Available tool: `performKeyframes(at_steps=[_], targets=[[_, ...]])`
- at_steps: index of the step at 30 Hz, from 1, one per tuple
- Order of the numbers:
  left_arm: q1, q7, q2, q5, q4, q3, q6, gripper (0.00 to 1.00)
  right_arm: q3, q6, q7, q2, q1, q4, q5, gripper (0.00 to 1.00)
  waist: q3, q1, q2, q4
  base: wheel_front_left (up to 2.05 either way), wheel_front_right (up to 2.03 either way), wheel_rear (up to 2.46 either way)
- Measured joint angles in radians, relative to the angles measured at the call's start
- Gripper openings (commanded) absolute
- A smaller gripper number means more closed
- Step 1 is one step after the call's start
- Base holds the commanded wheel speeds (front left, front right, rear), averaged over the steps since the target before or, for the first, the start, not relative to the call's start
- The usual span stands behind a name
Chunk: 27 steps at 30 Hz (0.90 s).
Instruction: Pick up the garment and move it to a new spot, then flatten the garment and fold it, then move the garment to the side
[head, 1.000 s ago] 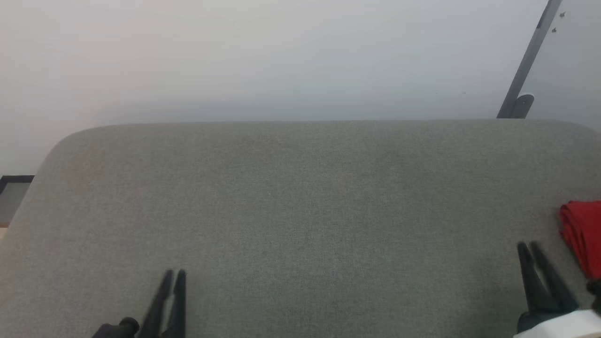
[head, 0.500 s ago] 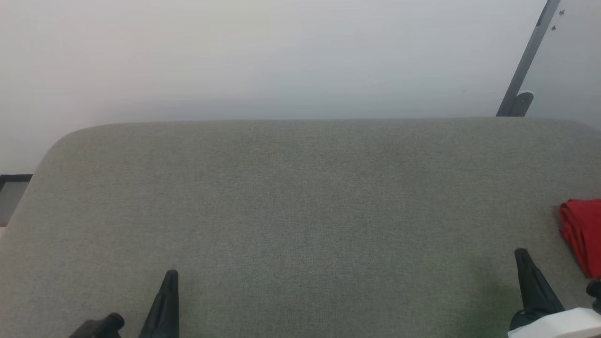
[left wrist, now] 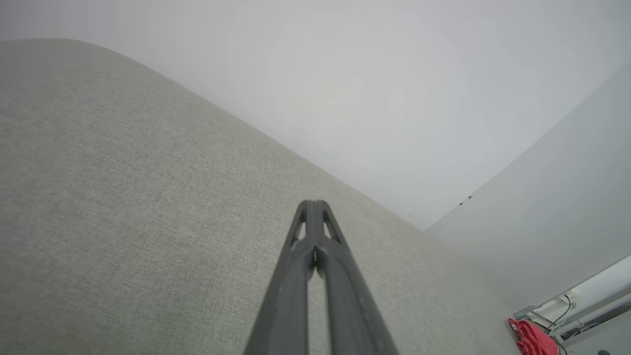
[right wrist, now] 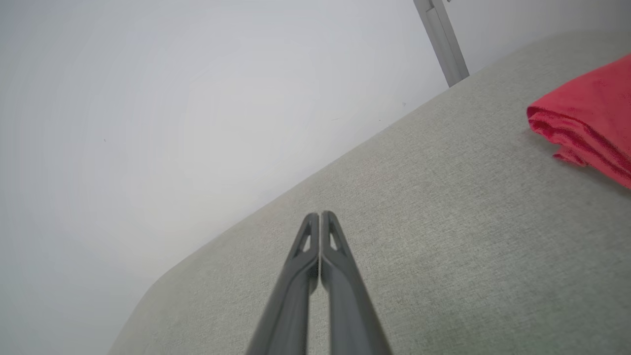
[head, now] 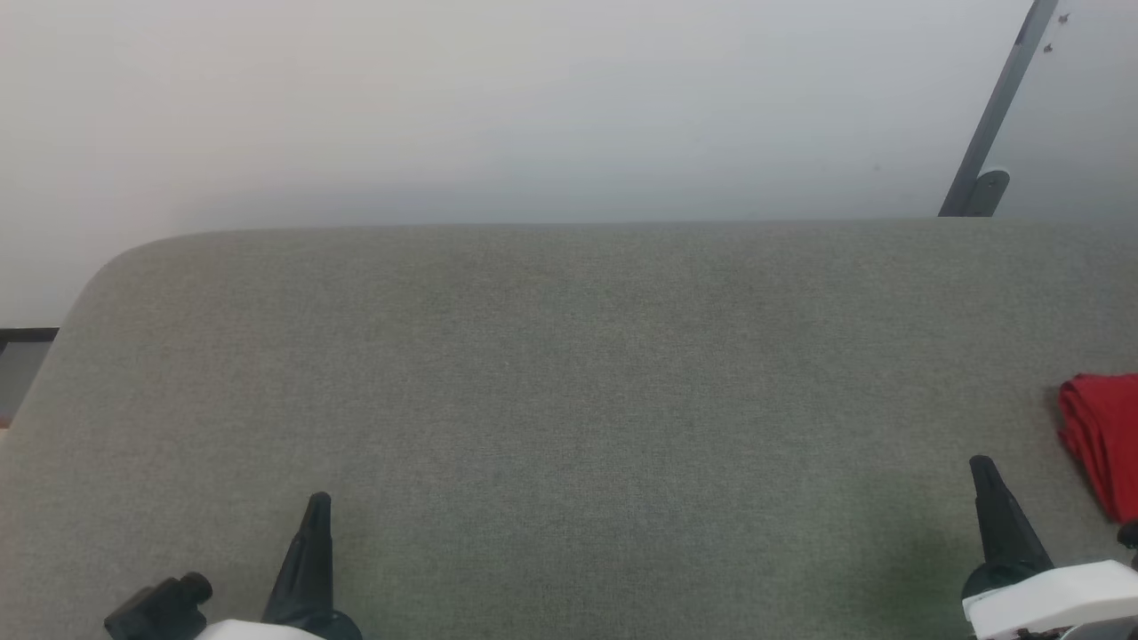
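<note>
Our left end effector (head: pixel 317 502) and right end effector (head: pixel 981 464) are pinched shut, empty, over the grey woven counter (head: pixel 569 373); the garment (head: pixel 1102 436), soft red folds, lies on it near the right one

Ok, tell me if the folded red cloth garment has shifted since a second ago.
No. The folded red cloth garment keeps its spacing from the grey metal post; both rose slightly in view, so the camera moved.
</note>
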Motion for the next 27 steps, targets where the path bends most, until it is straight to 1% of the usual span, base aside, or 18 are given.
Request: performKeyframes(at_steps=[4, 7, 17, 27], targets=[[-0.014, 0.012, 0.002, -0.060, 0.006, 0.000, 0.000, 0.00, -0.004, 0.000, 0.015, 0.012, -0.005, 0.004, 0.047, 0.00, 0.002, 0.0000, 0.0000, -0.001, 0.00, 0.00, 0.00], [-0.020, 0.020, 0.003, -0.083, 0.011, 0.001, 0.000, 0.00, -0.006, 0.000, 0.023, 0.016, -0.011, 0.007, 0.068, 0.00, 0.002, 0.0000, 0.0000, -0.001, 0.00, 0.00, 0.00], [-0.051, 0.053, 0.008, -0.237, 0.031, 0.003, 0.000, 0.00, -0.017, 0.000, 0.058, 0.039, -0.040, 0.020, 0.182, 0.00, 0.007, 0.0000, 0.0000, -0.004, 0.00, 0.00, 0.00], [-0.078, 0.083, 0.011, -0.357, 0.049, 0.008, 0.000, 0.00, -0.030, 0.000, 0.088, 0.058, -0.060, 0.027, 0.277, 0.00, 0.011, 0.0000, 0.0000, -0.006, 0.00, 0.00, 0.00]])
